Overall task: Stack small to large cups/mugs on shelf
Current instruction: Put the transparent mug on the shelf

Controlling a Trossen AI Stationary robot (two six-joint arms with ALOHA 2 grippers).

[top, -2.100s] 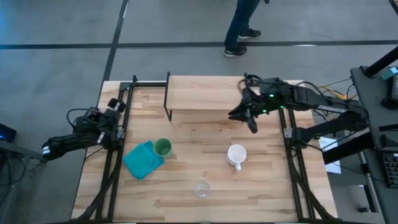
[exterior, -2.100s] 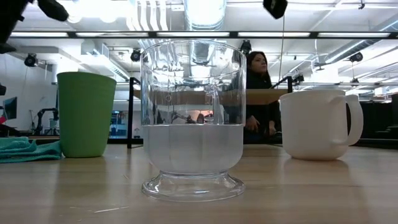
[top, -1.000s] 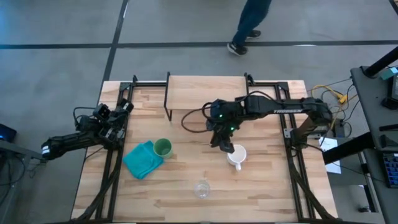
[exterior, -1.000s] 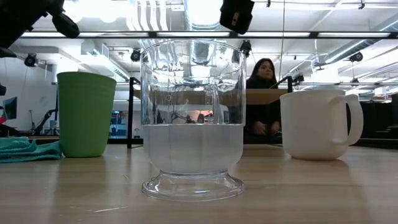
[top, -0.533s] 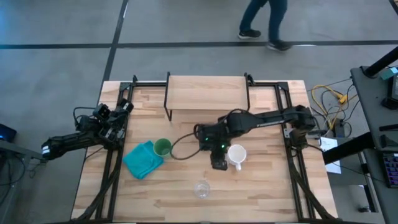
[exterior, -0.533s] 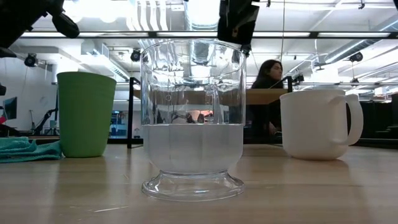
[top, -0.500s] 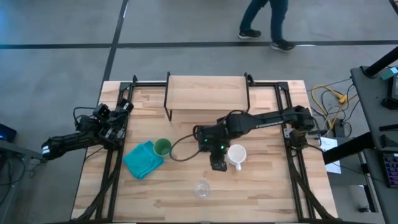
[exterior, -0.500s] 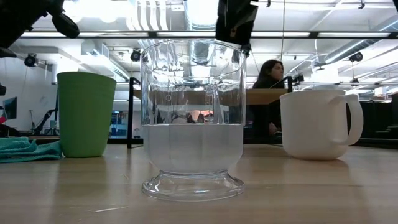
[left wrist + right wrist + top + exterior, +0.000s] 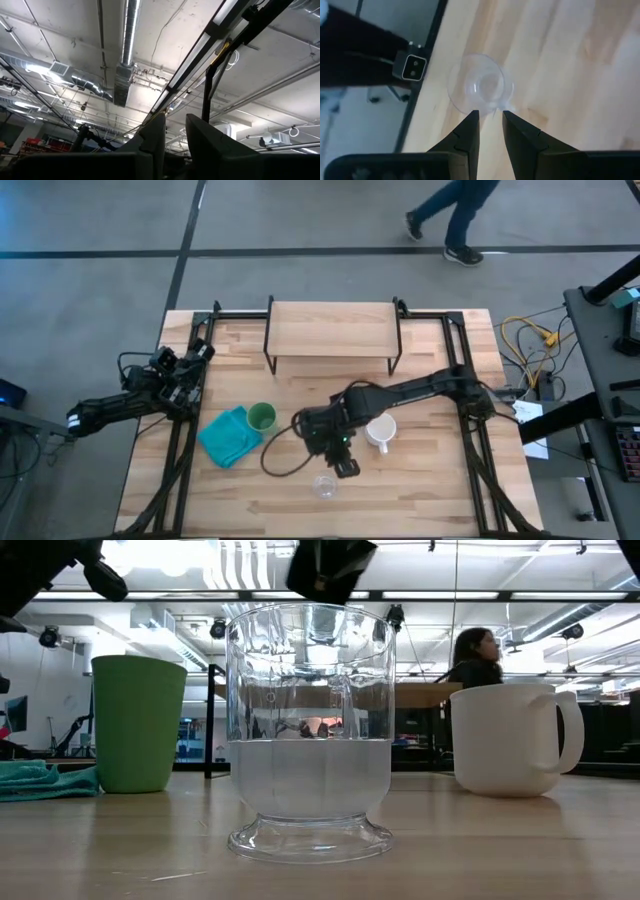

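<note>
The small clear glass cup [image 9: 324,485] stands on its foot near the table's near edge, and it fills the middle of the low view [image 9: 310,730]. The white handled mug [image 9: 380,429] stands upright to its far right. The green cup [image 9: 261,417] stands upright to its far left. The shelf [image 9: 332,328] is a light-wood board on black legs at the far edge, with nothing on it. My right gripper [image 9: 347,470] hovers just beyond the glass cup [image 9: 481,85], pointing down, with a narrow gap between its fingers [image 9: 490,114]. My left gripper [image 9: 193,354] waits at the left rail, fingers slightly apart [image 9: 175,120].
A teal cloth [image 9: 229,437] lies crumpled against the green cup's left side. Black frame rails [image 9: 180,440] run along both sides of the table. A loose black cable [image 9: 285,460] from the right arm loops over the wood left of the glass cup. A person walks beyond the far edge.
My right arm has swept from beside the mug's far-left side toward the near edge and slightly left, ending just over the glass cup. Its cable trails behind it in a loop. The cups have not moved. The person beyond the table has walked to the right.
</note>
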